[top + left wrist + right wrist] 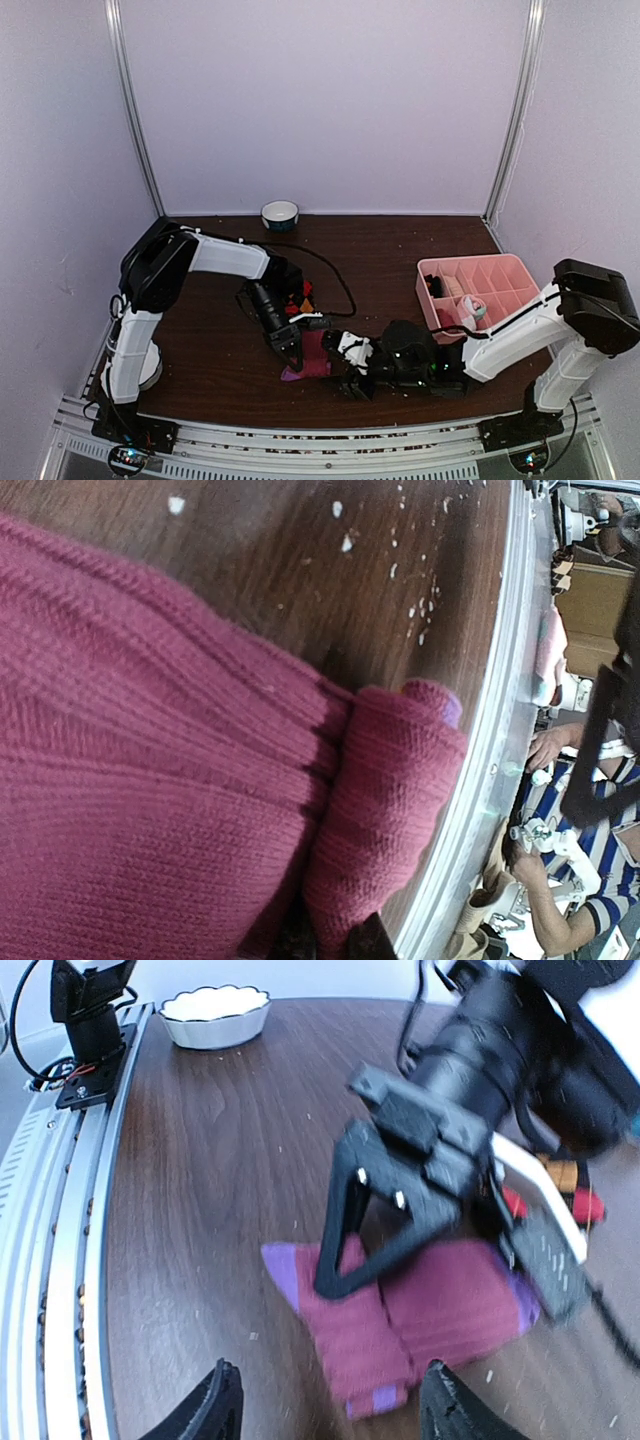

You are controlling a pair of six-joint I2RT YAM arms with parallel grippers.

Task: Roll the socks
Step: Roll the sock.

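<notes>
The purple-magenta sock [440, 1305] lies folded on the dark wood table, its violet ends showing at the near edge and the left corner. My left gripper [333, 1282] comes down on the sock's left part, its black fingers shut to a point with fabric pinched between the tips [335, 945]. Magenta knit [180, 780] fills the left wrist view, with a rolled fold [390, 780] at its edge. My right gripper [330, 1410] stands open just to the right of the sock, touching nothing. Behind the left gripper [293, 360] only red and orange bits of the argyle sock [303, 297] show.
A pink divided tray [500, 270] holding a pale rolled bundle [470, 310] stands at the right. At the back edge sits a white bowl [280, 213]. A black cable [335, 270] loops over the table. The metal rail [60, 1210] runs along the near edge.
</notes>
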